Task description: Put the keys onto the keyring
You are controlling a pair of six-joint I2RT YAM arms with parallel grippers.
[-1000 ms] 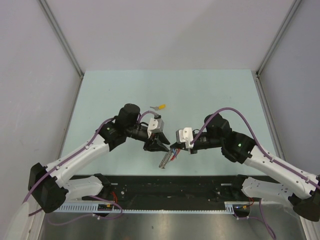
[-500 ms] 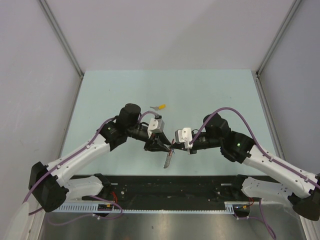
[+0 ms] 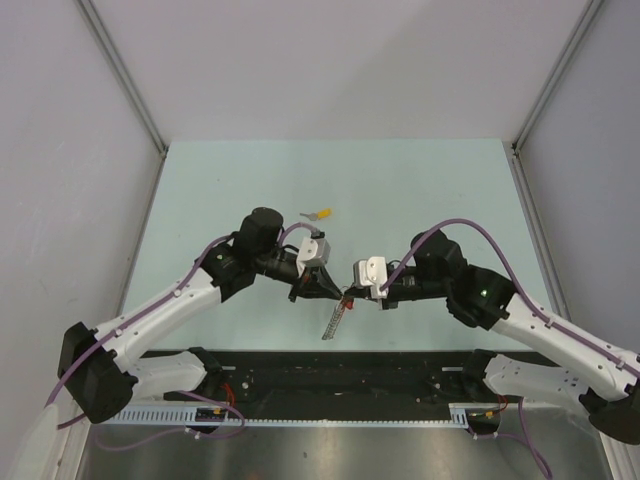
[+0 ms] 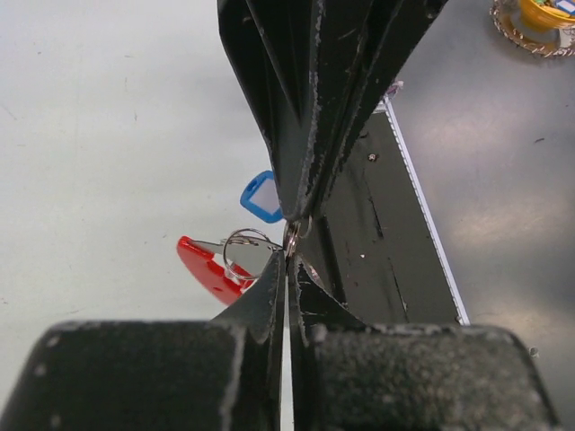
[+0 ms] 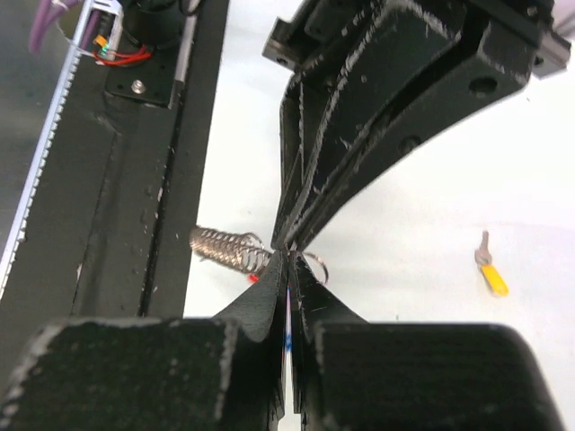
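your left hand (image 3: 337,293) and right hand (image 3: 348,298) meet tip to tip above the worktop (image 3: 250,180), both clenched on the keyring (image 3: 333,320), chain dangling. blue key (image 4: 262,196) sits beside the ring; yellow key (image 3: 322,213) lies well apart on the worktop.

One yellow key (image 3: 321,213), one blue key (image 4: 261,196) and one keyring (image 4: 202,268) are in view.

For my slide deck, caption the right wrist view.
The right gripper and left gripper shut on the keyring; a yellow key lies aside.
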